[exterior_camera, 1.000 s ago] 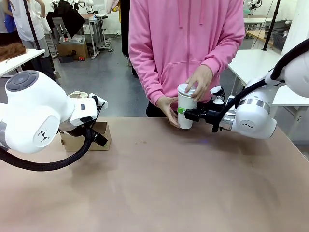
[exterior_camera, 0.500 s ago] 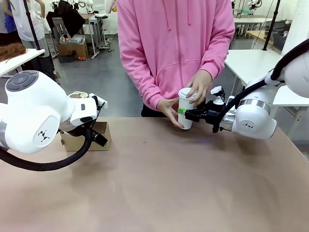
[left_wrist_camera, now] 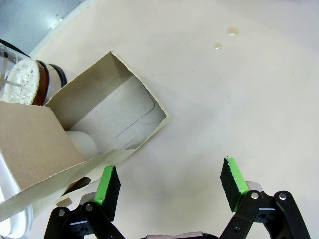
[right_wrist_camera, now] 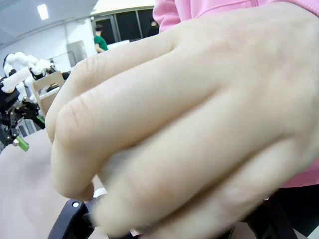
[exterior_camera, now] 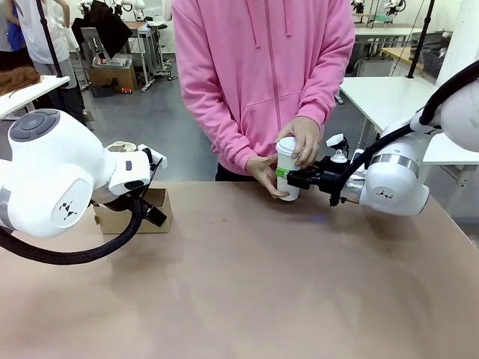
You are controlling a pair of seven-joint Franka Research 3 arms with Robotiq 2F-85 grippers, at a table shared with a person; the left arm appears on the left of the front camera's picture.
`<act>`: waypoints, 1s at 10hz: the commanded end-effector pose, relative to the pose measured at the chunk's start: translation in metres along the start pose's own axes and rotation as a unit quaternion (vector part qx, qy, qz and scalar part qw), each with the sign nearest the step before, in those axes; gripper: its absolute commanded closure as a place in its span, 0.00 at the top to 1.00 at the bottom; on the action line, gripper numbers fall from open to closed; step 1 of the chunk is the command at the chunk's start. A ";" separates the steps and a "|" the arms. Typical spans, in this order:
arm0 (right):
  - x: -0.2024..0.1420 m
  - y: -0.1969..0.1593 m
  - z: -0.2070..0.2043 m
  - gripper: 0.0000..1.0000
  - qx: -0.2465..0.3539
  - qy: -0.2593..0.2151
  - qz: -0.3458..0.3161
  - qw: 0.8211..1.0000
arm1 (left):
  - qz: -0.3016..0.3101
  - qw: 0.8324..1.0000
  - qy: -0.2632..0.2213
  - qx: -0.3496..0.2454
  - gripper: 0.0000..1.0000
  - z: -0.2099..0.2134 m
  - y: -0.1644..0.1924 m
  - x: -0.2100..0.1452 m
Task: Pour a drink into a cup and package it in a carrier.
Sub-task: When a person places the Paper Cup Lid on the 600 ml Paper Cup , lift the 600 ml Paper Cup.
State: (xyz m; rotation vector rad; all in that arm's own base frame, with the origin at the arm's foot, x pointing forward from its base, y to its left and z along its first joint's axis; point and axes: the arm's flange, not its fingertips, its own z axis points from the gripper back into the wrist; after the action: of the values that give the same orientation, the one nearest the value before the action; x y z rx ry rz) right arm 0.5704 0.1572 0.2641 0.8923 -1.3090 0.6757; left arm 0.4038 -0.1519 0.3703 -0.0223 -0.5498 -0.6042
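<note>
From the front we see the right gripper (exterior_camera: 287, 176) clenched on a white cup (exterior_camera: 287, 153) at the table's (exterior_camera: 239, 284) far edge, right of centre. The person's hands (exterior_camera: 303, 143) are wrapped round the same cup. The right wrist view brings a blurred hand (right_wrist_camera: 174, 114) up close. The left wrist view adds the left gripper (left_wrist_camera: 169, 172) spread wide, grasping nothing, above bare tabletop. The carrier (left_wrist_camera: 35, 144) lies just beside one finger, at the table's left. The drink (left_wrist_camera: 47, 82) stands in its jug just beyond the carrier.
</note>
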 end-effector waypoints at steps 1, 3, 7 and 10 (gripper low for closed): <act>0.005 0.003 -0.004 0.80 0.001 -0.005 0.001 1.000 | 0.000 1.000 -0.001 -0.001 1.00 0.000 0.000 0.000; 0.005 0.003 -0.004 0.80 0.001 -0.005 0.001 1.000 | 0.000 1.000 -0.001 -0.001 1.00 0.000 0.000 0.000; 0.005 0.003 -0.004 0.80 0.001 -0.005 0.001 1.000 | 0.000 1.000 -0.001 -0.001 1.00 0.000 0.000 0.000; 0.005 0.003 -0.004 0.80 0.001 -0.005 0.001 1.000 | 0.000 1.000 -0.001 -0.001 1.00 0.000 0.000 0.000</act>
State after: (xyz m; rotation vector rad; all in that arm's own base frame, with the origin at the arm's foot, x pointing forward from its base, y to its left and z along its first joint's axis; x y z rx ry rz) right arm 0.5702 0.1595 0.2655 0.8975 -1.3117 0.6796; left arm 0.4038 -0.1519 0.3703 -0.0224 -0.5497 -0.6042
